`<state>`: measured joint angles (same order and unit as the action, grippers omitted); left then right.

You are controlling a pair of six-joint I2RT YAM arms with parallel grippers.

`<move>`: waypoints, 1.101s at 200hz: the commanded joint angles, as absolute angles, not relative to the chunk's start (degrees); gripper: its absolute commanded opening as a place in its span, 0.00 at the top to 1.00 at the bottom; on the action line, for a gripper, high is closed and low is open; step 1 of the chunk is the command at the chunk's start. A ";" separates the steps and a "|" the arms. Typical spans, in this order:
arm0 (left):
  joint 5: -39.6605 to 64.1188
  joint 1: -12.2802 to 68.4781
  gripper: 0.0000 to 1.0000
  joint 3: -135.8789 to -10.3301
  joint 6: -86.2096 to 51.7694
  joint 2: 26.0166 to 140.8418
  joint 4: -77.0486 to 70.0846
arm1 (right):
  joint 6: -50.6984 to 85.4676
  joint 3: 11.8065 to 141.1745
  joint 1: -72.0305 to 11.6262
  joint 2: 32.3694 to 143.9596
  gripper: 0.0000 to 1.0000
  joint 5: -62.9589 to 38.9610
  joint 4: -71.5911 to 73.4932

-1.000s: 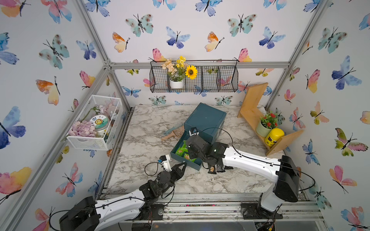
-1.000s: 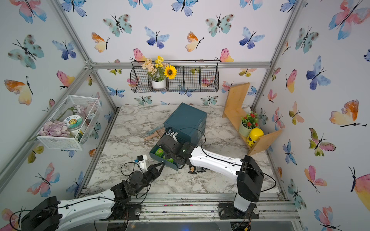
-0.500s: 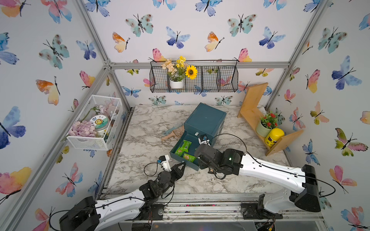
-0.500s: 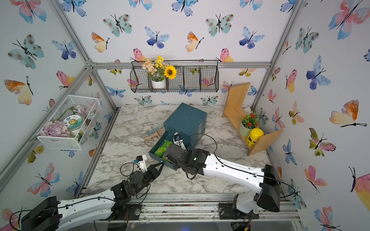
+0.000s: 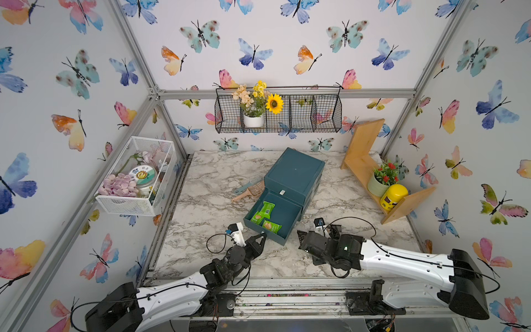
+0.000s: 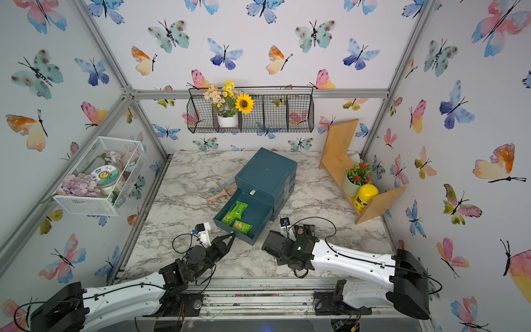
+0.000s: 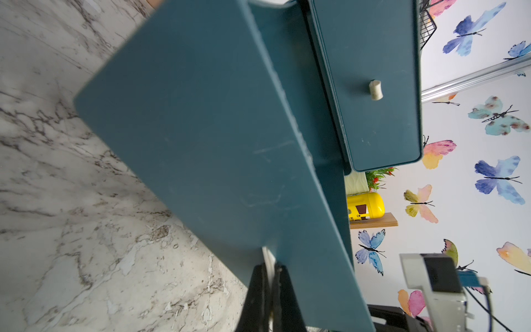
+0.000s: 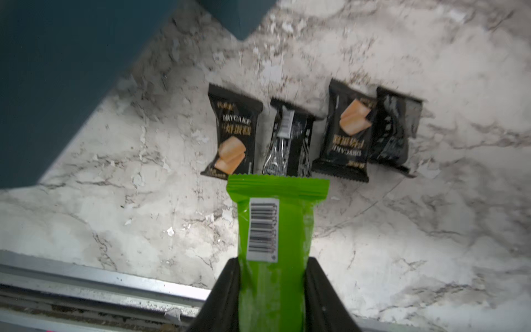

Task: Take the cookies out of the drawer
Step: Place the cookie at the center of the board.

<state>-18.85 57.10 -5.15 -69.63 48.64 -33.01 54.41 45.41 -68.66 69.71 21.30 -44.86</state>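
Green cookie packet [image 8: 271, 227] clamped in my right jaws, 4 black packets [image 8: 232, 132] on the worktop [image 8: 431, 230]. My left jaws pinch the drawer knob [image 7: 268, 258]

Green cookie packet [image 8: 273, 218] clamped by its sides between the two black fingers [image 8: 227, 290] of the right gripper [image 8: 271, 266], barcode side facing the camera, crimped free end pointing away from the wrist. Beyond that end, four black cookie packets [image 8: 346, 132] lie flat in a row on the marble desk [image 8: 431, 230]: two show a tan biscuit print, one shows its seamed back, and the fourth is too blurred to read and partly overlapped by its neighbour. Teal box [image 8: 57, 72] fills one corner of the frame; a metal rail [image 8: 86, 281] runs along the desk edge nearest the fingers.
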 commanded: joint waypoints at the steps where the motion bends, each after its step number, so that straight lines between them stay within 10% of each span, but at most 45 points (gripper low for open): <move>1: -20.87 56.95 1.00 -7.37 -68.52 48.73 -34.19 | 57.57 41.57 -68.73 69.05 0.72 12.40 -36.99; 106: -20.57 56.93 1.00 -7.40 -69.00 48.90 -33.84 | 59.85 41.13 -68.73 81.76 0.68 13.34 -29.88; 220: -20.57 56.87 1.00 -6.90 -68.82 48.59 -34.01 | 49.04 51.24 -68.73 72.20 0.39 20.11 -36.44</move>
